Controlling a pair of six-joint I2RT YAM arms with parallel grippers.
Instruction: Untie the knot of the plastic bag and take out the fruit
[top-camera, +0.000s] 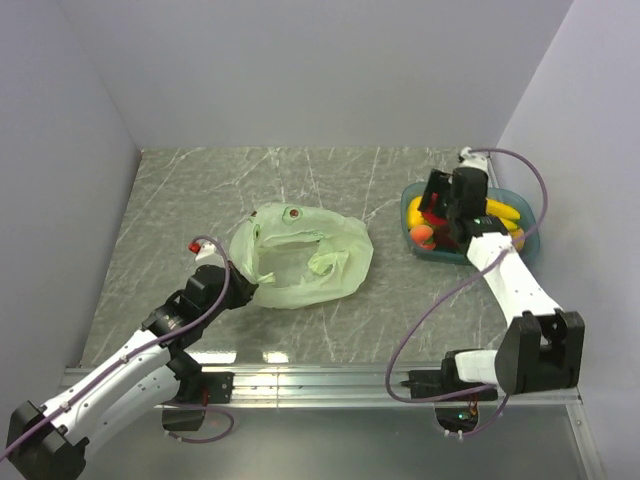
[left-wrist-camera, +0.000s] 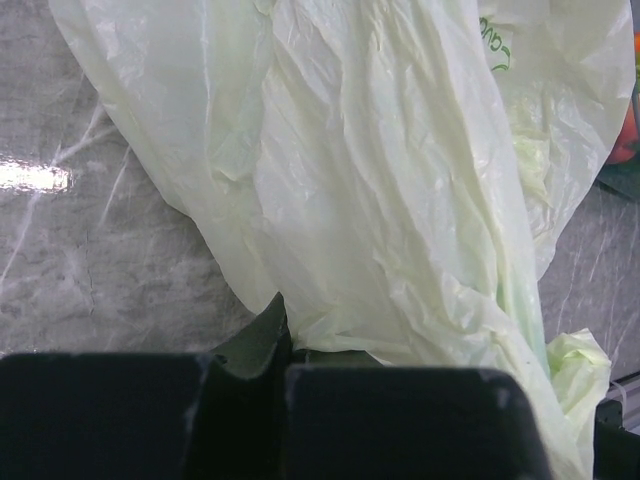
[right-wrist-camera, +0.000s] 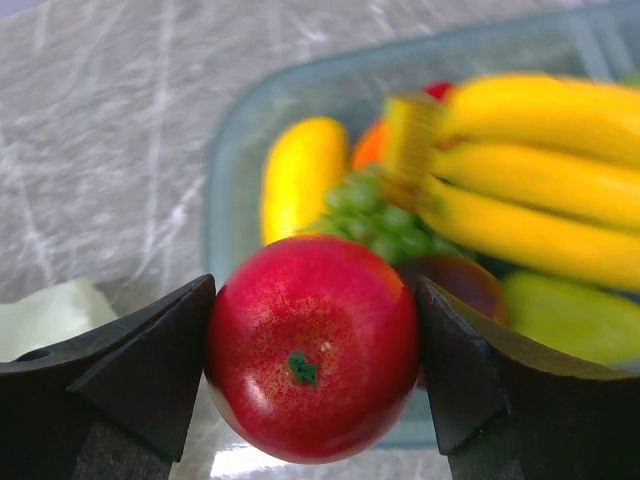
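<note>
The apple (right-wrist-camera: 312, 350) sits clamped in your right jaws over the tray (top-camera: 527, 252) by the surface's right edge, so lower it gently in, clear of the bananas (right-wrist-camera: 540, 180), before releasing, your left jaws pinching the bag (top-camera: 300, 262) nearer the middle.

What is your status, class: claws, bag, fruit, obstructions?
Left claw shut on plastic bag edge. Right claw shut on red apple, over blue tray. Nothing blocking.
</note>
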